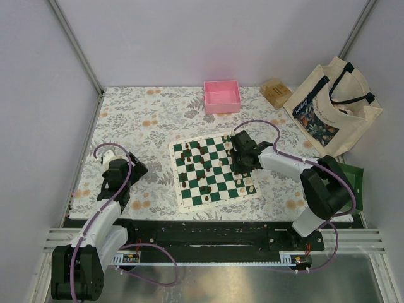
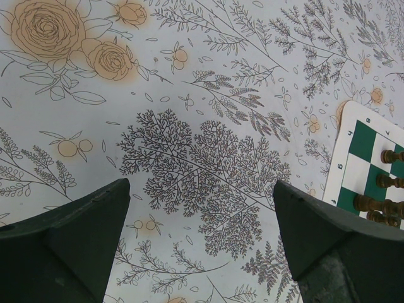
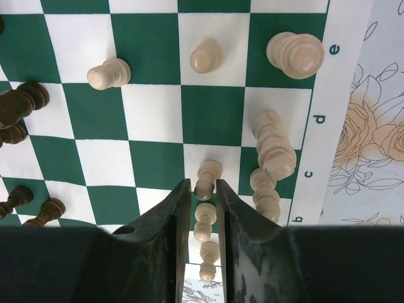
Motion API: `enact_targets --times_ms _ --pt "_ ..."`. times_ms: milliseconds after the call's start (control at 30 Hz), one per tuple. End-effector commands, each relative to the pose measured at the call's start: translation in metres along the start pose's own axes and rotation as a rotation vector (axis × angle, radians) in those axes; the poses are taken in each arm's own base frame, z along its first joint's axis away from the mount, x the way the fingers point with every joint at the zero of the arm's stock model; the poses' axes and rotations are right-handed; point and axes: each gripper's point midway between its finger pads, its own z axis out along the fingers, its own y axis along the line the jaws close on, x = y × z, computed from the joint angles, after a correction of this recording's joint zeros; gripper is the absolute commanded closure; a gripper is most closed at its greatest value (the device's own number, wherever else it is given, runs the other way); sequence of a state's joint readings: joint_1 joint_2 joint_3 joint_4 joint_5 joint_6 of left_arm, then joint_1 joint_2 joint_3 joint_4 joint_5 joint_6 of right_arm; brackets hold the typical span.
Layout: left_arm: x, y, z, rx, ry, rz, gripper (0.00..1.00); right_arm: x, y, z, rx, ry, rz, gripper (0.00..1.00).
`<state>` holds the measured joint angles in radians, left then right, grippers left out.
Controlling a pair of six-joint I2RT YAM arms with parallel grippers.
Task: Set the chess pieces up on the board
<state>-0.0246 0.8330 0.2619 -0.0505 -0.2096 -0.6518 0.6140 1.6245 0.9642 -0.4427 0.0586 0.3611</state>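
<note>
Letters e, d, c stand on the border of the board point(image 3: 317, 95); perhaps g too

Plain pale walls point(image 1: 189, 38) behind a floral-patterned table point(image 1: 139, 120), aluminium posts point(image 1: 76, 44) at corners.

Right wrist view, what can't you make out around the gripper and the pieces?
Right wrist: whether the right gripper grips the cream pawn or just straddles it; its fingers hide the contact.
Right wrist: dark pieces cut off by the left edge.
Top external: piece types too small; the right arm covers part of the board.
</note>
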Motion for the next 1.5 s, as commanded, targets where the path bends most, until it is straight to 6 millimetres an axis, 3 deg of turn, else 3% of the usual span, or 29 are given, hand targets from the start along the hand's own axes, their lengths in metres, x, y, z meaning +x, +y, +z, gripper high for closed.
enact_targets --times_ms 0,233,433,800,1067,1467 --pt "-0.022 -0.016 -0.001 0.050 -0.068 -0.011 0.01 -0.008 0.002 -0.005 -0.015 -0.023 -0.009 0.66" --pt "-0.022 -0.016 -0.001 0.049 -0.068 -0.011 0.01 -0.031 0.010 -0.021 -0.041 -0.067 -0.029 0.60" --pt "-0.023 -0.016 -0.001 0.051 -0.071 -0.014 0.01 -0.053 0.029 -0.032 -0.111 -0.121 -0.024 0.57" --pt "-0.022 -0.016 -0.001 0.051 -0.067 -0.013 0.01 -0.070 0.055 -0.008 -0.159 -0.094 -0.034 0.50" --pt "-0.022 -0.016 -0.001 0.050 -0.068 -0.012 0.01 -0.070 0.060 0.011 -0.153 -0.059 -0.039 0.50" --pt "-0.023 -0.016 -0.001 0.048 -0.067 -0.011 0.01 -0.072 0.069 0.024 -0.161 -0.033 -0.052 0.51"
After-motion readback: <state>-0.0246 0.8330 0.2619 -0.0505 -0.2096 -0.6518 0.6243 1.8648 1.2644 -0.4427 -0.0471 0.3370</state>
